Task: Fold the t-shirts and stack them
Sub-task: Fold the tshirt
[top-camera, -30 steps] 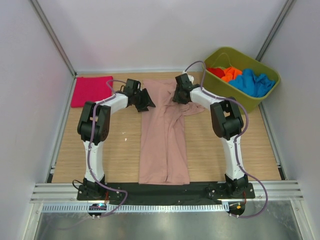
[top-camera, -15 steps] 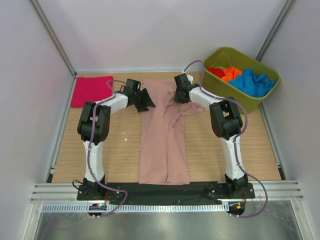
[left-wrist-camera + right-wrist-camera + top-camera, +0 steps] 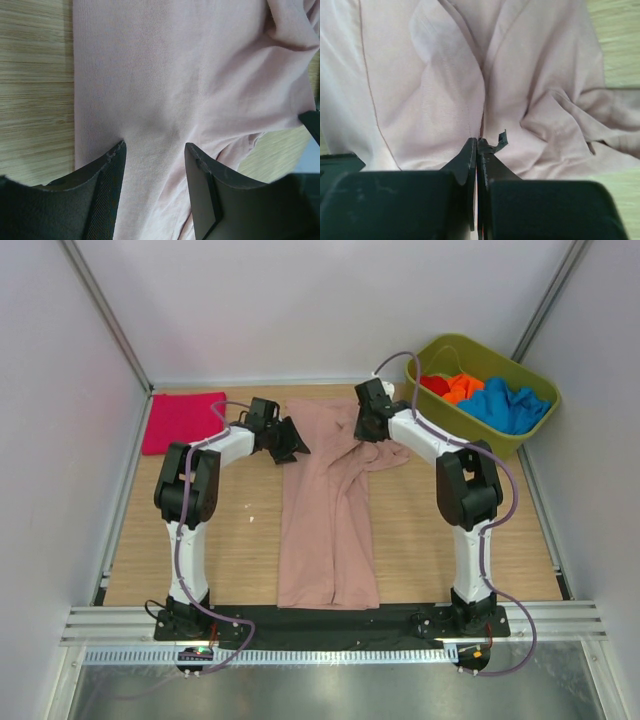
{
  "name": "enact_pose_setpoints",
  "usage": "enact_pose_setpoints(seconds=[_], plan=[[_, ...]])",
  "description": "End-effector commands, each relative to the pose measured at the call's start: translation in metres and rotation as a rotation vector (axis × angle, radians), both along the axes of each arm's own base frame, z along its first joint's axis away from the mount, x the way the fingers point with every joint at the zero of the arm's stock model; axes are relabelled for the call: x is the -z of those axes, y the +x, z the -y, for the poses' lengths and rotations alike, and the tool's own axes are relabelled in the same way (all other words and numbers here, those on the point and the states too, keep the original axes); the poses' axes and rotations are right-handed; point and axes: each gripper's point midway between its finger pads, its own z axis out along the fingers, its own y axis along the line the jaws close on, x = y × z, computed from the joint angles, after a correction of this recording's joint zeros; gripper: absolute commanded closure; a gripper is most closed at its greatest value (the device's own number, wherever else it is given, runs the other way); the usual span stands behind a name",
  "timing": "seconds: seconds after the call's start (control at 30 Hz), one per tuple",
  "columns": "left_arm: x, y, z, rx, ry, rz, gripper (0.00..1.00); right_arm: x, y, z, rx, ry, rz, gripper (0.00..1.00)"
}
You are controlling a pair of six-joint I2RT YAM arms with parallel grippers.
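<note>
A dusty-pink t-shirt lies lengthwise down the middle of the table, folded narrow, with a rumpled sleeve at its upper right. My left gripper rests at its upper left edge, open, with flat pink cloth between and under the fingers. My right gripper sits at the shirt's upper right, shut on a raised ridge of the pink cloth. A magenta t-shirt lies folded at the far left. Red, orange and blue t-shirts are piled in the tub.
The olive-green tub stands at the far right corner, close to the right arm. White walls enclose the table on three sides. Bare wood shows on both sides of the pink shirt.
My right gripper has closed on the pink cloth and shifted slightly to the right, its arm swinging outward. The left gripper has stayed put.
</note>
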Motion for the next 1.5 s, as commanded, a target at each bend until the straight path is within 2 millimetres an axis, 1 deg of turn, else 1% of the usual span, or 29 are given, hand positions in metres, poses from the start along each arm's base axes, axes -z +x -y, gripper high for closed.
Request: enact_pose_setpoints(seconds=[0.0, 0.07, 0.1, 0.23, 0.3, 0.33, 0.43, 0.57, 0.6, 0.67, 0.7, 0.73, 0.77, 0.8, 0.83, 0.87, 0.9, 0.93, 1.03, 1.07, 1.13, 1.17, 1.2, 1.27, 1.33, 1.37, 1.4, 1.47], plan=[[0.018, 0.007, -0.016, -0.032, 0.052, -0.011, 0.47, -0.005, -0.019, 0.013, 0.029, -0.038, -0.022, 0.99], [0.017, 0.007, -0.016, -0.032, 0.052, -0.011, 0.47, -0.001, -0.025, 0.017, 0.036, -0.048, -0.04, 0.99], [0.018, 0.007, -0.016, -0.033, 0.053, -0.012, 0.47, 0.003, -0.028, 0.021, 0.045, -0.063, -0.054, 0.99], [0.017, 0.008, -0.016, -0.032, 0.051, -0.01, 0.47, 0.008, -0.038, 0.027, 0.058, -0.074, -0.077, 0.99], [0.016, 0.009, -0.016, -0.033, 0.048, -0.01, 0.47, 0.006, -0.037, 0.027, 0.059, -0.075, -0.07, 0.98], [0.017, 0.008, -0.015, -0.032, 0.048, -0.015, 0.47, 0.005, -0.036, 0.026, 0.055, -0.074, -0.065, 0.93], [0.016, 0.009, -0.016, -0.033, 0.047, -0.014, 0.46, 0.001, -0.032, 0.025, 0.04, -0.078, -0.064, 0.87], [0.015, 0.008, -0.016, -0.027, 0.054, -0.014, 0.46, -0.009, -0.025, 0.035, 0.075, -0.065, -0.052, 0.86], [0.015, 0.009, -0.016, -0.027, 0.056, -0.014, 0.46, -0.013, -0.025, 0.037, 0.08, -0.059, -0.046, 0.85], [0.015, 0.009, -0.018, -0.029, 0.063, -0.018, 0.46, -0.016, -0.026, 0.044, 0.103, -0.064, -0.045, 0.74], [0.015, 0.008, -0.016, -0.024, 0.061, -0.016, 0.46, -0.012, -0.029, 0.052, 0.12, -0.069, -0.057, 0.69], [0.014, 0.009, -0.017, -0.025, 0.06, -0.017, 0.46, -0.019, -0.029, 0.057, 0.139, -0.058, -0.038, 0.64], [0.012, 0.009, -0.016, -0.023, 0.057, -0.014, 0.46, -0.019, -0.029, 0.063, 0.163, -0.047, -0.034, 0.63], [0.009, 0.01, -0.016, -0.022, 0.055, -0.006, 0.46, -0.01, -0.033, 0.077, 0.191, -0.047, -0.05, 0.62], [0.007, 0.009, -0.015, -0.019, 0.05, -0.006, 0.45, -0.017, -0.029, 0.081, 0.204, -0.027, -0.02, 0.62], [0.002, 0.009, -0.013, -0.011, 0.038, 0.0, 0.45, -0.017, -0.028, 0.085, 0.209, -0.024, -0.017, 0.61], [-0.002, 0.009, -0.012, -0.009, 0.029, 0.003, 0.45, -0.014, -0.029, 0.091, 0.216, -0.031, -0.021, 0.58], [-0.011, 0.01, -0.01, -0.005, 0.018, 0.016, 0.45, -0.013, -0.026, 0.099, 0.229, -0.03, -0.019, 0.56], [-0.031, 0.011, -0.006, 0.007, -0.011, 0.047, 0.44, -0.008, -0.017, 0.107, 0.244, 0.007, -0.018, 0.52], [-0.043, 0.011, -0.004, 0.012, -0.022, 0.067, 0.43, -0.004, -0.014, 0.107, 0.242, 0.022, -0.017, 0.52], [-0.056, 0.01, -0.002, 0.027, -0.036, 0.091, 0.43, -0.002, -0.007, 0.104, 0.226, 0.068, -0.007, 0.51], [-0.068, 0.01, 0.0, 0.036, -0.043, 0.117, 0.43, -0.002, -0.004, 0.102, 0.219, 0.081, -0.005, 0.51], [-0.073, 0.008, 0.003, 0.044, -0.045, 0.123, 0.43, 0.0, -0.001, 0.099, 0.204, 0.089, -0.006, 0.51], [-0.086, 0.004, 0.003, 0.058, -0.048, 0.146, 0.43, -0.002, 0.004, 0.088, 0.151, 0.12, 0.006, 0.51], [-0.091, -0.001, 0.003, 0.06, -0.047, 0.15, 0.43, -0.006, 0.01, 0.084, 0.127, 0.13, 0.019, 0.51], [-0.094, -0.002, 0.003, 0.06, -0.05, 0.153, 0.43, -0.007, 0.01, 0.079, 0.098, 0.147, 0.02, 0.51], [-0.1, -0.004, 0.002, 0.061, -0.052, 0.164, 0.43, -0.009, 0.014, 0.078, 0.085, 0.148, 0.032, 0.51], [-0.102, -0.009, 0.001, 0.064, -0.051, 0.166, 0.43, -0.008, 0.016, 0.071, 0.024, 0.152, 0.034, 0.53]])
